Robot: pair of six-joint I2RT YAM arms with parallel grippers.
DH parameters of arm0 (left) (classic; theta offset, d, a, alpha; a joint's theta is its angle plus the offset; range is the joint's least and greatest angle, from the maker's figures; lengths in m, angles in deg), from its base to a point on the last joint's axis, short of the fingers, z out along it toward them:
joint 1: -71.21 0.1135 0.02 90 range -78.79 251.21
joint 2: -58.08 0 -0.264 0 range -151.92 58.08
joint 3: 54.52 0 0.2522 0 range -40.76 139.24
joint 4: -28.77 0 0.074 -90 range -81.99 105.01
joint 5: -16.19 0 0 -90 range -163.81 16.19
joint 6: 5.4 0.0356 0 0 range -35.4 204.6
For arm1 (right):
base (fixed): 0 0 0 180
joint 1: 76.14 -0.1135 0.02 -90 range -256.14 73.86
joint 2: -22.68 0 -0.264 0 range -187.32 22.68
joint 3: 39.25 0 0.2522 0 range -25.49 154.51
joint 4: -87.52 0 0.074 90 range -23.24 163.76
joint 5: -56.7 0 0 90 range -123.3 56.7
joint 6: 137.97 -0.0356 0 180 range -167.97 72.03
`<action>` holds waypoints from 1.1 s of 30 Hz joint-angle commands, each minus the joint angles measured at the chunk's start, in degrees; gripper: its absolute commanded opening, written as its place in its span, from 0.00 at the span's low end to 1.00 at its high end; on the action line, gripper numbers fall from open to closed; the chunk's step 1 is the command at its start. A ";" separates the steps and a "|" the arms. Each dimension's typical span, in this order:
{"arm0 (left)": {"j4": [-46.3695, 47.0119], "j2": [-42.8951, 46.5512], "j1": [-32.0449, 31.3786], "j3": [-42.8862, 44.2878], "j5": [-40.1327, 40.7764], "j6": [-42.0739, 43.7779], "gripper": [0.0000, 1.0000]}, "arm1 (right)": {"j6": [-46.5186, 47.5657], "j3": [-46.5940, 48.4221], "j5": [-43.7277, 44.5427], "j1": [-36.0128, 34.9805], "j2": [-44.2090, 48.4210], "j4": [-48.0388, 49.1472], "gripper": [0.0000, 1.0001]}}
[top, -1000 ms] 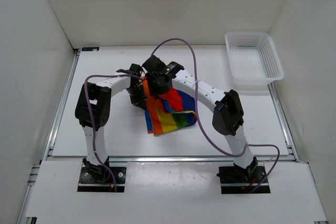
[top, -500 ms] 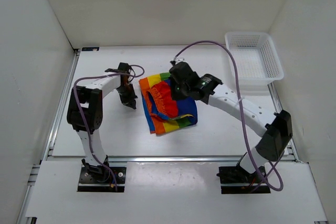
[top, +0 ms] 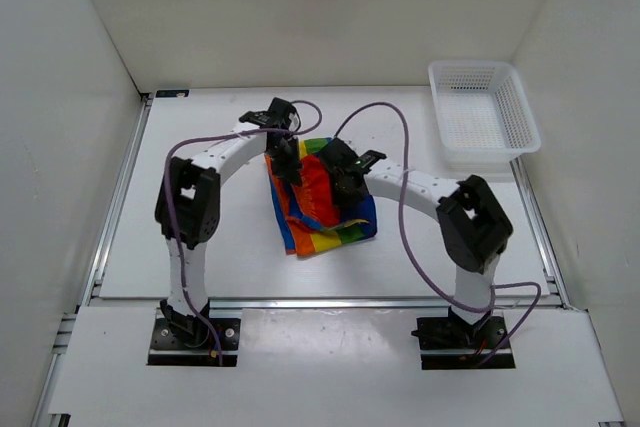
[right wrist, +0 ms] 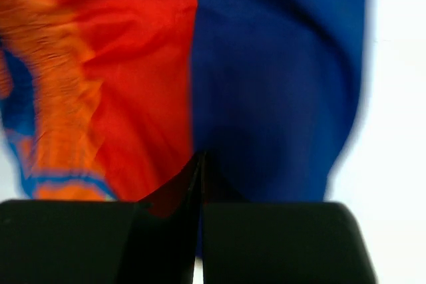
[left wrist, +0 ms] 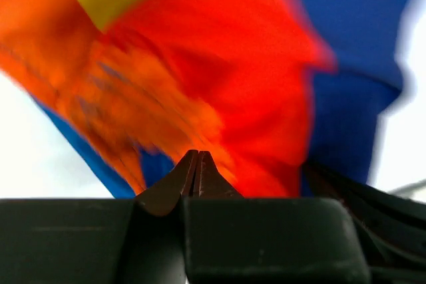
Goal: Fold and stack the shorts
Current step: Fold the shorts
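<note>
The rainbow-striped shorts (top: 325,215) lie bunched on the table between the two arms, red and orange on top, with blue, green and yellow stripes along the near edge. My left gripper (top: 290,169) is over their far left corner. In the left wrist view its tips (left wrist: 198,155) are pressed together, with the orange gathered waistband (left wrist: 113,98) just beyond them. My right gripper (top: 346,190) is over the right half of the shorts. Its tips (right wrist: 202,159) are also together, over the line where red cloth meets blue cloth (right wrist: 279,78). No cloth shows between either pair of jaws.
A white mesh basket (top: 522,115) stands at the back right corner of the table. White walls enclose the table on three sides. Purple cables loop over both arms above the shorts.
The right arm pulled back and in, its gripper closing over the right half of the shorts. The left gripper moved right, from beside the shorts onto their far left corner.
</note>
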 commanded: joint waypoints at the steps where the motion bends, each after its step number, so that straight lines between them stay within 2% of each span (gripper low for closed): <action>1: -1.42 -5.41 1.04 1.34 0.97 0.13 0.10 | -0.92 -0.52 -4.05 0.34 -4.95 4.48 0.01; 8: -3.96 -8.32 3.50 5.81 4.58 1.80 0.10 | -1.54 -1.05 -6.79 0.34 -9.09 5.80 0.01; 11: -6.77 -8.32 4.55 8.80 5.29 3.12 0.10 | -1.54 -1.05 -5.13 0.34 -1.83 4.85 0.01; 12: -7.39 -7.37 4.56 9.42 5.29 3.13 0.10 | -1.54 -1.57 -4.07 0.34 0.64 4.14 0.04; 13: -8.53 -5.44 4.56 10.73 5.29 3.74 0.10 | -1.54 -1.57 -1.10 0.34 3.36 2.65 0.10; 14: -9.15 -4.29 4.56 11.53 4.42 4.26 0.10 | -1.54 -2.09 0.93 0.34 8.96 1.68 0.35; 16: -10.46 -1.92 4.56 13.46 3.01 4.80 0.10 | -1.54 -2.10 5.76 0.34 14.70 -1.56 0.70; 17: -11.69 0.61 4.56 15.39 1.78 5.58 0.14 | -1.54 -2.10 11.61 0.34 19.95 -2.80 0.88; 18: -12.31 2.03 4.56 16.28 1.77 6.11 0.19 | -1.54 -2.10 14.71 0.34 22.35 -4.20 0.91; 20: -12.84 6.67 4.56 17.51 1.77 6.12 0.30 | -2.15 -1.58 20.60 1.04 28.49 -9.38 0.96; 21: -13.37 8.44 4.56 17.52 2.99 6.12 0.41 | -3.11 -1.57 23.16 2.35 30.36 -11.32 0.97; 22: -13.37 10.29 4.56 17.52 3.61 6.12 0.49 | -3.73 -1.57 27.53 3.06 34.12 -12.99 0.99; 25: -13.90 17.58 4.56 15.33 6.68 6.12 0.68 | -3.74 -5.59 31.44 5.35 41.94 -16.69 0.99; 29: -13.90 28.57 5.17 7.25 10.64 4.71 0.70 | -4.35 -10.87 32.76 9.38 49.43 -19.84 0.99; 33: -12.85 43.48 6.49 -2.77 13.98 2.08 0.71 | -8.03 -15.54 32.24 11.33 54.71 -23.46 0.99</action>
